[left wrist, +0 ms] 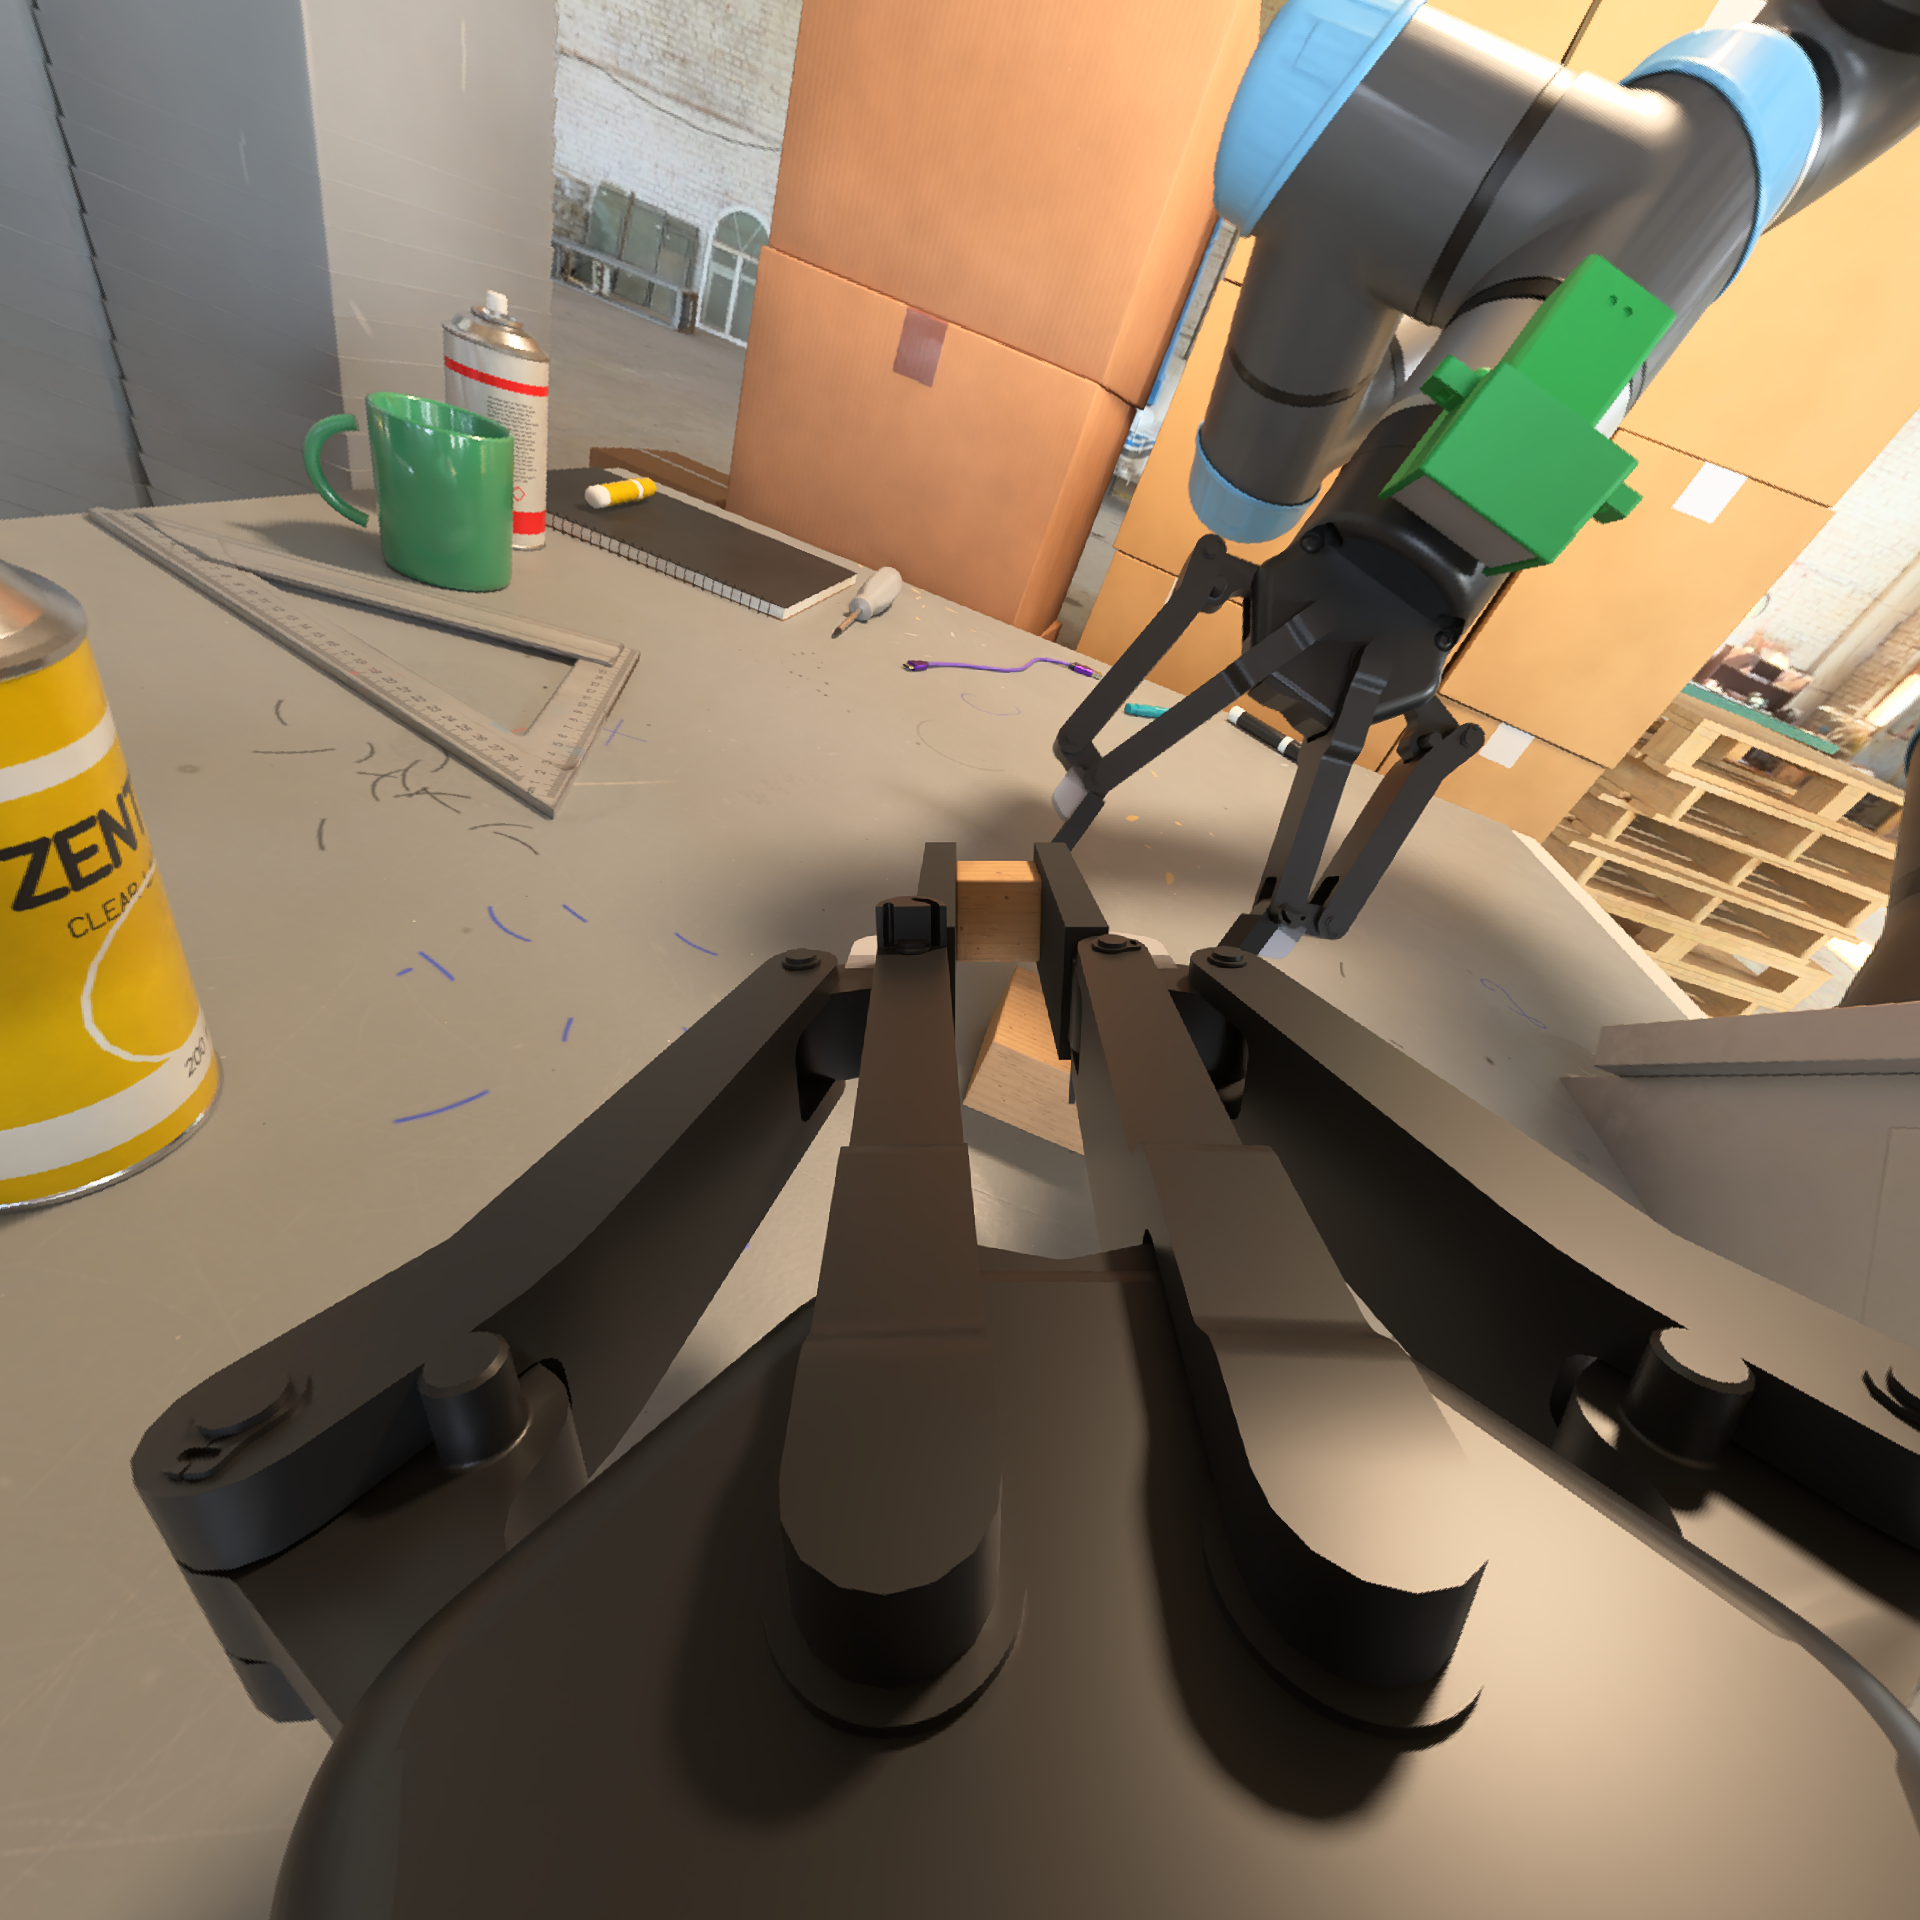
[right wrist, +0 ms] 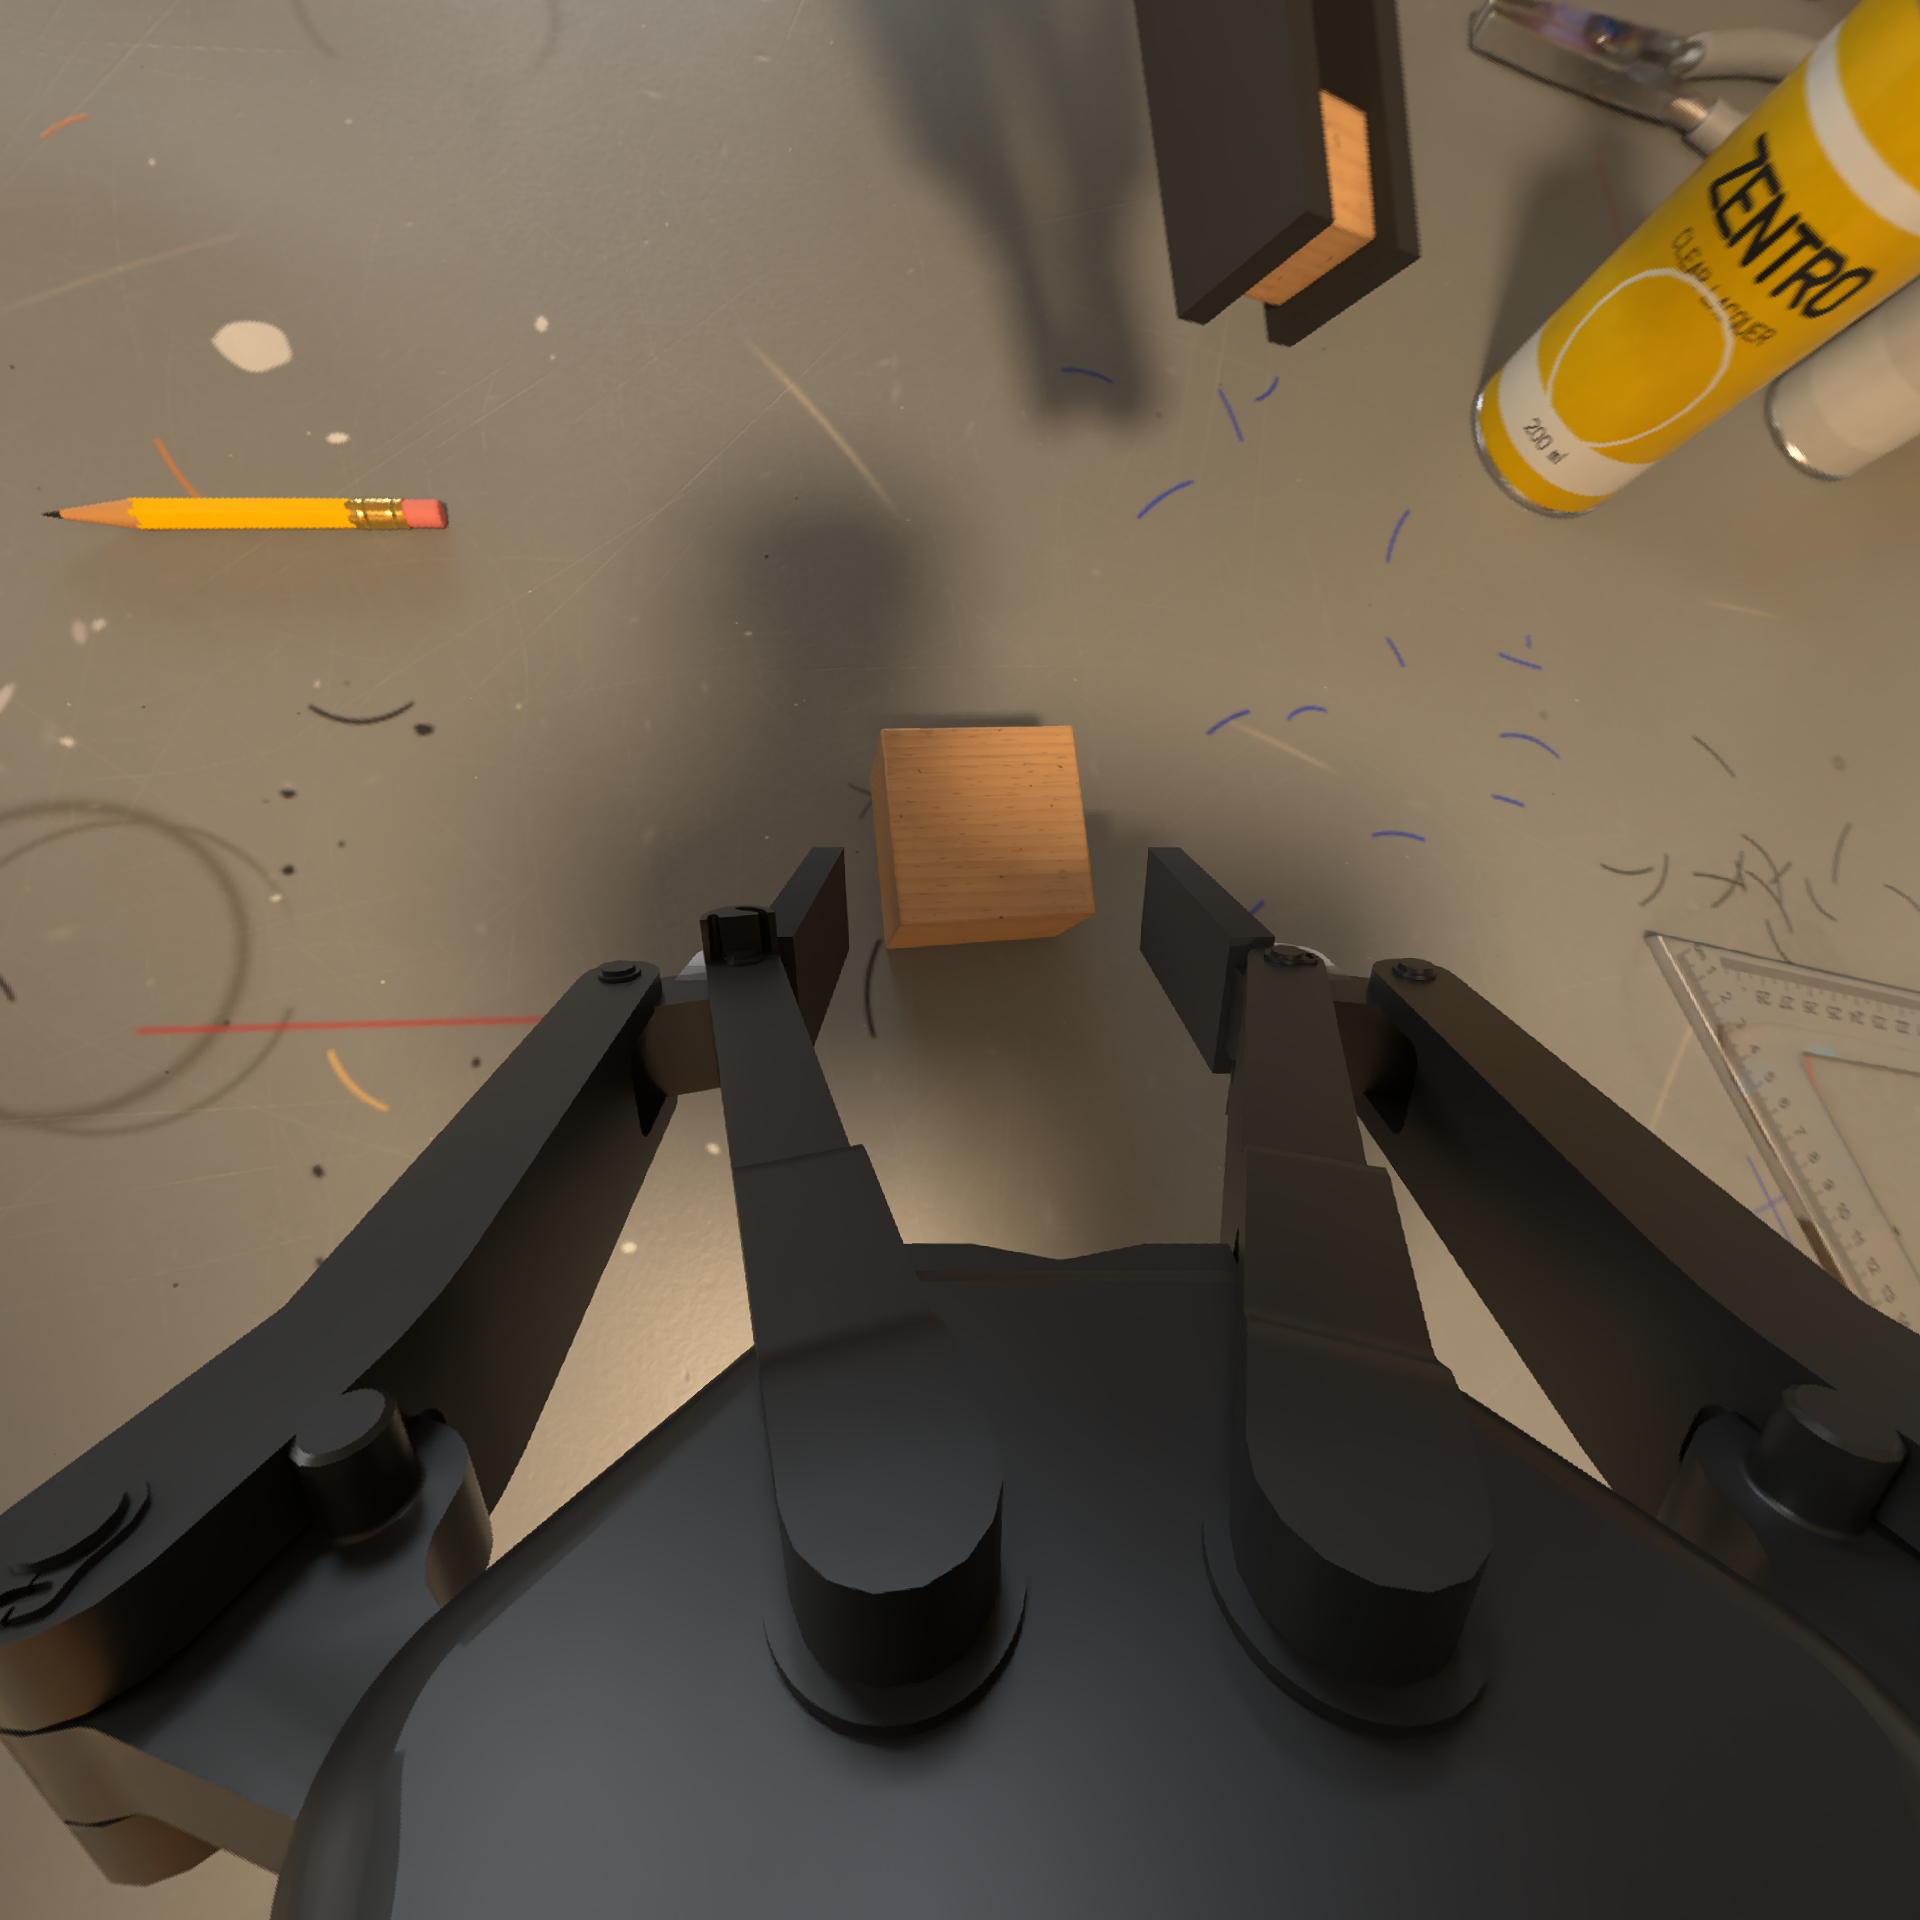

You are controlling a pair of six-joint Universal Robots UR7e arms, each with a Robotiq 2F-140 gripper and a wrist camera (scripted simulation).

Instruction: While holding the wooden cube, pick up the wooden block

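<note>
One half is done: the left gripper (left wrist: 995, 906) pinches the small pale wooden cube (left wrist: 997, 910). The right gripper (right wrist: 995, 940) hangs spread, the orange-brown wooden block (right wrist: 982, 831) lying untouched just beyond its fingertips.

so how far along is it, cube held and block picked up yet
Done: the left gripper is shut on the wooden cube, held off the table. In hand: the right gripper is open, its fingers still short of the wooden block. Left: closing on the block and lifting it; it sits on the table.
</note>
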